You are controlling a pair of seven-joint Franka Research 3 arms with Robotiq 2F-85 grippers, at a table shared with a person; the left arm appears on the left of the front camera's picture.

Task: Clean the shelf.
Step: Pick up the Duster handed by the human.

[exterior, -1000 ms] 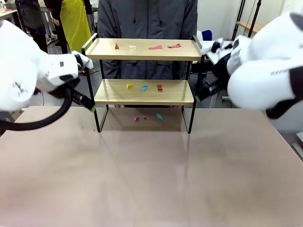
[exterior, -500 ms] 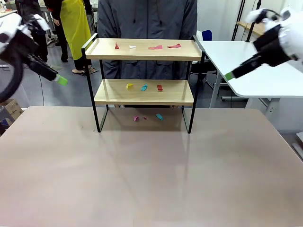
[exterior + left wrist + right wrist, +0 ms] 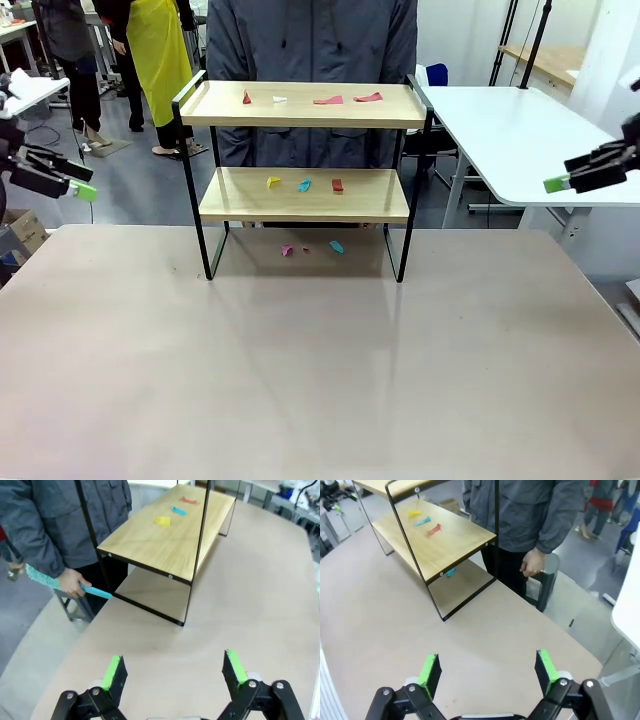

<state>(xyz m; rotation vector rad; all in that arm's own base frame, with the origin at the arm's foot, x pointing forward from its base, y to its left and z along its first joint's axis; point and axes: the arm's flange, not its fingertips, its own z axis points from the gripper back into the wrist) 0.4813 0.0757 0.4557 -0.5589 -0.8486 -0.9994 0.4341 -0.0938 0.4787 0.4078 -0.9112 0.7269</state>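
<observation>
Shelf upright, broadside (long axis left-right)

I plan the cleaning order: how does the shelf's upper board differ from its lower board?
The upper board carries four scraps, red, pink and white; the lower board carries three, yellow, teal and red. The upper board has raised black rails at its ends; the lower board has none. Both are light wood.

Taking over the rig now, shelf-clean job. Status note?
Left gripper: open, empty, far left, clear of the shelf.
Right gripper: open, empty, far right.
The shelf stands at the table's far side; scraps lie on top board, lower board and the table beneath.
Person's hand behind it holds what looks like a duster.
Nothing cleaned yet; all scraps to clear.
</observation>
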